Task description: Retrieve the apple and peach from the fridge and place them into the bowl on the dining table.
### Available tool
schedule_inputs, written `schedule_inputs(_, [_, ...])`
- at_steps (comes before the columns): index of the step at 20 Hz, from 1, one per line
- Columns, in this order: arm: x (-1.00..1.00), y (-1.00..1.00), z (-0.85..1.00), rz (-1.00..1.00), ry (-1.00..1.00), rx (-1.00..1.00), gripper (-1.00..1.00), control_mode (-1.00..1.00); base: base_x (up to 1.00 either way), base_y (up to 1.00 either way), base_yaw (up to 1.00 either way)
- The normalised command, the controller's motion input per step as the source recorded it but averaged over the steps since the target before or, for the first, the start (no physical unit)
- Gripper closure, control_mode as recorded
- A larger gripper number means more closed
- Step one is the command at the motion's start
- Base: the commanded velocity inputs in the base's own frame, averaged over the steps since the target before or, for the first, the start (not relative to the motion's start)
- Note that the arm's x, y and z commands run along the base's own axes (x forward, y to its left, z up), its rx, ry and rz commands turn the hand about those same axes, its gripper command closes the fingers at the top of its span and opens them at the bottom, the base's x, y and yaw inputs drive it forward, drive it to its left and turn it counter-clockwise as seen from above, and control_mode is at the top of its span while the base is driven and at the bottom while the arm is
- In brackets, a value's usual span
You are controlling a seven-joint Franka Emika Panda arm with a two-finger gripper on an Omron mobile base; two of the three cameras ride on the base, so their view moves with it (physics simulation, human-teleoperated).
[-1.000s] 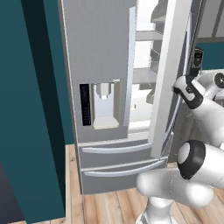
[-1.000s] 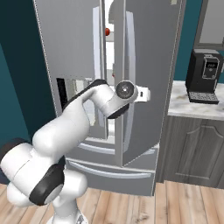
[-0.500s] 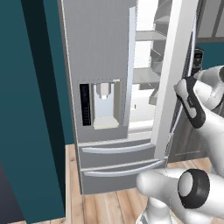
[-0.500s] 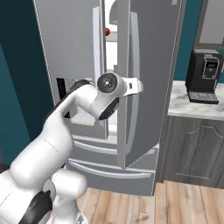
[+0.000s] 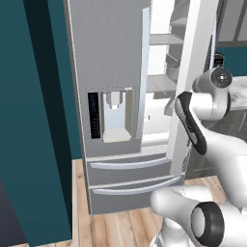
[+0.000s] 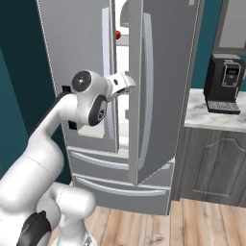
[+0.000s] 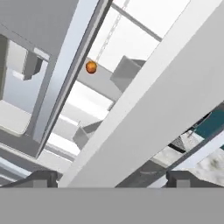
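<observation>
The fridge (image 5: 116,72) stands with its right door ajar. Through the gap the peach (image 7: 91,67) sits on a white shelf, at about ten o'clock in the hand view, and the apple (image 6: 117,34) does not show in that view. The gripper (image 7: 112,178) has its jaws spread wide, holding nothing. Both fruits look light, firm and smooth (likely to roll), so I'd pinch each across its widest middle.

Glossy white rounded arm (image 6: 43,149) with dark grey joint caps.
</observation>
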Motion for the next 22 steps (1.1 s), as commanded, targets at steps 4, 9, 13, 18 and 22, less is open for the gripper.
schedule_inputs(4, [0.08,0.28,0.0,0.02,0.18,-0.28,-1.0,-1.0,0.0,0.0,0.0])
schedule_inputs(9, [0.2,0.14,0.0,0.06,0.04,-0.23,-1.0,-1.0,0.0,0.0,0.0])
schedule_inputs(13, [0.34,0.01,0.0,0.09,0.0,-0.14,-1.0,-1.0,0.0,0.0,0.0])
schedule_inputs(18, [0.34,0.0,-0.05,0.09,0.01,-0.15,-1.0,-1.0,0.0,0.0,0.0])
schedule_inputs(22, [0.64,0.0,-0.18,0.06,0.03,-0.11,-1.0,-1.0,0.0,0.0,0.0])
